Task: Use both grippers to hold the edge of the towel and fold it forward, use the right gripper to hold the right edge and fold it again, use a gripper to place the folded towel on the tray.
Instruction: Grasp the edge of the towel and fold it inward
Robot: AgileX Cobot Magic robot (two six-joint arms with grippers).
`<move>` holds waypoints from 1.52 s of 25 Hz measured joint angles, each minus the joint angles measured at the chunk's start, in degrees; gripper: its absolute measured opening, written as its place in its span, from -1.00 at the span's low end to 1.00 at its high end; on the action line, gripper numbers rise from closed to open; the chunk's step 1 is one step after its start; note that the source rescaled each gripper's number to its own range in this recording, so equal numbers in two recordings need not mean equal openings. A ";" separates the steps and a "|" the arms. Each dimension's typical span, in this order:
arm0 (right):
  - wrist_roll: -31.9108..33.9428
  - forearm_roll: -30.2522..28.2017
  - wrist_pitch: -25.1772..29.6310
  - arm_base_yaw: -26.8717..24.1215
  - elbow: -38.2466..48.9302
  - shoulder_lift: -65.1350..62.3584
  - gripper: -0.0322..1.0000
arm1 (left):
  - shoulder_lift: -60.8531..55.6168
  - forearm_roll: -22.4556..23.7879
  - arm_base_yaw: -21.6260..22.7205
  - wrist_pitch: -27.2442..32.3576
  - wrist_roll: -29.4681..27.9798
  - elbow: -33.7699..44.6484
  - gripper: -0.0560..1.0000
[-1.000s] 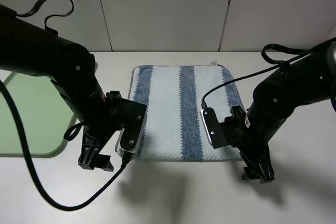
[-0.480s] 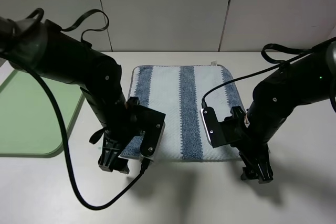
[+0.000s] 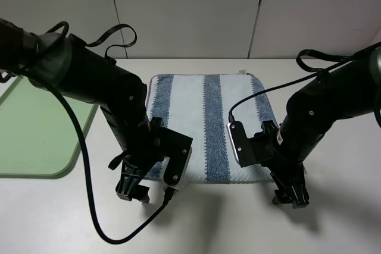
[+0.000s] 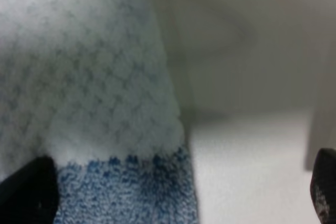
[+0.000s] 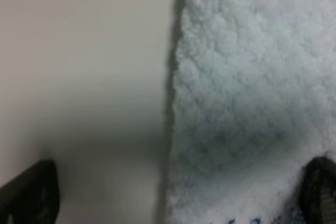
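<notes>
1. The towel (image 3: 205,124) lies flat and unfolded on the surface (image 3: 238,230), its stripes running from the near hem to the far one. The tray (image 3: 36,129) sits well apart to the left with nothing on it.
2. The left fingers (image 3: 132,192) hang at the near hem by the left corner. They are spread wide and hold nothing. The left wrist view shows one finger over the cloth and the other over bare surface, with the hem running between them.
3. The right fingers (image 3: 292,197) straddle the same hem near the right corner in the same way. They are also released and grasp nothing.
4. From both pairs the cloth stretches away toward the far side, which is the way the first fold would have to go.
5. Each arm is nearest its own corner. Whether any finger touches the cloth cannot be told.
</notes>
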 joint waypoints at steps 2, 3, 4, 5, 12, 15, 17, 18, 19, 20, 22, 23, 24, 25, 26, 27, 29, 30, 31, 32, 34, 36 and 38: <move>0.00 0.00 0.00 0.00 0.00 0.00 1.00 | 0.00 0.00 0.00 -0.53 0.00 0.00 0.90; 0.00 0.00 0.00 0.00 0.00 0.00 1.00 | 0.00 0.00 0.00 -1.07 0.00 0.00 0.90; 0.00 0.00 0.00 0.00 0.00 0.00 1.00 | 0.00 0.00 0.00 -1.45 0.00 0.00 0.89; 0.00 0.00 0.00 0.00 0.00 0.00 1.00 | 0.00 0.00 0.00 -1.85 0.00 0.00 0.87; 0.00 1.09 -0.18 0.00 0.00 0.00 1.00 | 0.00 -0.25 0.00 -4.08 -0.19 0.48 0.75; 0.00 1.71 -0.34 0.00 0.00 0.00 1.00 | 0.00 -0.33 0.00 -5.19 -0.19 2.50 0.70; 0.00 1.98 -0.43 0.00 0.00 0.00 1.00 | -0.28 -0.57 0.00 -6.24 -0.19 3.57 0.68; 0.00 2.05 -0.48 0.00 0.00 0.07 1.00 | -0.41 -0.75 0.00 -6.92 -0.19 4.06 0.66; 0.00 2.10 -0.55 0.00 0.00 0.07 1.00 | -0.53 -0.80 0.00 -7.22 -0.19 4.33 0.65; 0.00 2.10 -0.55 0.00 0.00 0.07 1.00 | -0.68 -0.93 0.00 -7.39 -0.21 4.51 0.64; 0.00 2.18 -0.60 0.00 0.00 0.07 1.00 | -0.79 -0.94 0.00 -7.74 -0.26 4.65 0.63; 0.00 2.23 -0.60 0.00 0.00 0.07 1.00 | -0.79 -1.04 0.00 -7.79 -0.26 4.65 0.63; 0.00 2.28 -0.60 0.00 0.00 0.07 1.00 | -0.79 -1.09 0.00 -7.84 -0.26 4.65 0.60; 0.00 2.28 -0.67 0.00 0.00 0.07 1.00 | -0.79 -1.16 0.00 -7.91 -0.32 4.65 0.56; 0.00 2.34 -0.75 0.00 0.00 0.07 0.99 | -0.79 -1.18 0.00 -8.05 -0.32 4.75 0.50; 0.00 2.52 -0.78 0.00 0.00 0.07 0.92 | -0.79 -1.23 0.00 -8.34 -0.32 4.76 0.42; 0.00 2.92 -1.07 0.00 0.00 0.07 0.67 | -0.79 -1.29 0.00 -8.97 -0.32 4.83 0.22; 0.04 3.04 -1.42 0.00 0.00 0.07 0.49 | -0.79 -1.29 0.00 -9.68 -0.32 4.83 0.13; 0.07 3.17 -2.07 0.00 0.00 0.19 0.29 | -0.79 -1.29 0.00 -10.21 -0.32 4.87 0.01; 0.07 3.16 -2.74 0.00 0.00 0.17 0.12 | -0.73 -1.29 0.00 -11.00 -0.32 4.94 -0.11; 0.07 3.16 -3.95 0.00 0.00 0.34 -0.25 | -0.61 -1.19 0.00 -12.09 -0.32 4.94 -0.33; 0.07 3.06 -5.06 0.00 0.00 0.43 -0.53 | -0.44 -1.07 0.00 -13.24 -0.32 5.05 -0.57; 0.07 2.87 -5.80 0.00 0.00 0.48 -0.76 | -0.36 -0.88 0.00 -14.15 -0.32 5.13 -0.77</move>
